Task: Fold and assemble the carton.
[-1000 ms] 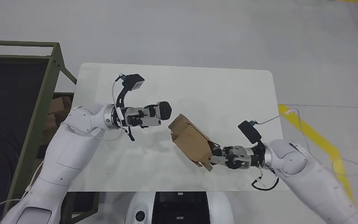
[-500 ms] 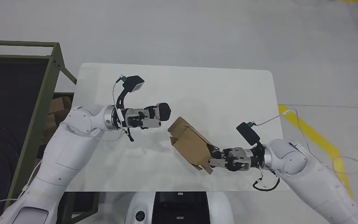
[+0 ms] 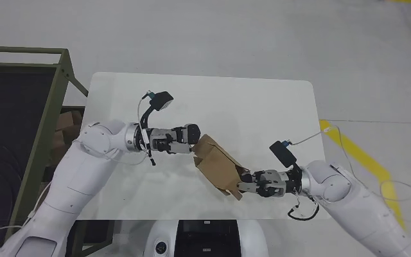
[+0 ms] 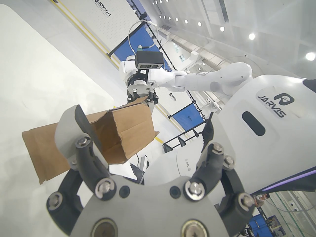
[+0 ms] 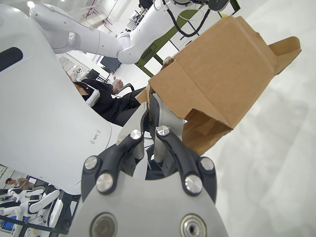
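The right gripper, its two fingers pressed together, is clamping the torn edge of a brown corrugated-cardboard carton at the end of the carton nearest the robot. In the top view this same right gripper is holding the carton tilted over the front middle of the table, one open end pointing toward the left arm. It is not clear whether the carton's lower edge is touching the tabletop. A loose flap is projecting from the carton's far end in the right wrist view.

The left gripper is standing with its fingers wide apart at the carton's open mouth, one black-padded finger lying in front of a flap; whether it is touching cannot be told. From above, the left gripper is sitting just beside the carton's upper-left corner.

The white rectangular table with rounded corners is carrying both arms' work. An olive-green metal frame is standing off the table's left side, with brown cardboard pieces lying inside it. A yellow floor stripe is running across the pale grey floor on the right. White-and-blue partition panels and round ceiling lamps are filling the hall behind.
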Robot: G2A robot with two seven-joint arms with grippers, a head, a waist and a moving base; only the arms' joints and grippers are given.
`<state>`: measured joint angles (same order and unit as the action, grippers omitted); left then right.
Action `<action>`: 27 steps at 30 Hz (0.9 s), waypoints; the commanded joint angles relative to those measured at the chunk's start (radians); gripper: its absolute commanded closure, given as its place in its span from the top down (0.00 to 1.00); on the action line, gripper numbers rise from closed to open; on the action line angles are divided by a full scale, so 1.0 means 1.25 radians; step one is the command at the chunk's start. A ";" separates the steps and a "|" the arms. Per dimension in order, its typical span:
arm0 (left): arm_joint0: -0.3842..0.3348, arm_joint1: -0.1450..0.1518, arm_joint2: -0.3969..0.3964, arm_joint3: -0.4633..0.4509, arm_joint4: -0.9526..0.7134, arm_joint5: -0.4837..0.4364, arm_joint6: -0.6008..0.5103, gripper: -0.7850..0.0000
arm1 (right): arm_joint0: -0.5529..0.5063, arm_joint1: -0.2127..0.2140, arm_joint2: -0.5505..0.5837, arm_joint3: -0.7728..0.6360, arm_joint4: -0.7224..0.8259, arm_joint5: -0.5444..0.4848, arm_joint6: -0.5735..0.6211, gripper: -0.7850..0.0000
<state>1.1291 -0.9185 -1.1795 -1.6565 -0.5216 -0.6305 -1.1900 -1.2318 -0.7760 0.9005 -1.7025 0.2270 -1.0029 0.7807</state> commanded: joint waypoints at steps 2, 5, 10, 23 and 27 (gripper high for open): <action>-0.013 0.007 0.009 0.000 0.012 -0.002 0.002 1.00 | 0.004 0.000 -0.006 0.001 0.019 -0.008 0.021 0.00; -0.025 0.017 0.022 0.001 0.021 -0.010 0.010 1.00 | 0.011 0.002 -0.015 0.000 0.026 -0.007 0.022 0.00; -0.046 0.039 0.059 0.009 0.031 -0.027 0.026 1.00 | 0.027 0.008 -0.036 -0.004 0.034 -0.008 0.022 0.00; -0.083 0.084 0.125 0.006 -0.040 -0.040 0.040 1.00 | 0.049 0.025 -0.063 -0.021 0.038 -0.008 0.022 0.00; -0.083 0.084 0.125 0.006 -0.040 -0.040 0.040 1.00 | 0.049 0.025 -0.063 -0.021 0.038 -0.008 0.022 0.00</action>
<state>1.0260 -0.8130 -1.0237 -1.6491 -0.5712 -0.6805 -1.1404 -1.1702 -0.7452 0.8215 -1.7285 0.2747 -1.0123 0.8079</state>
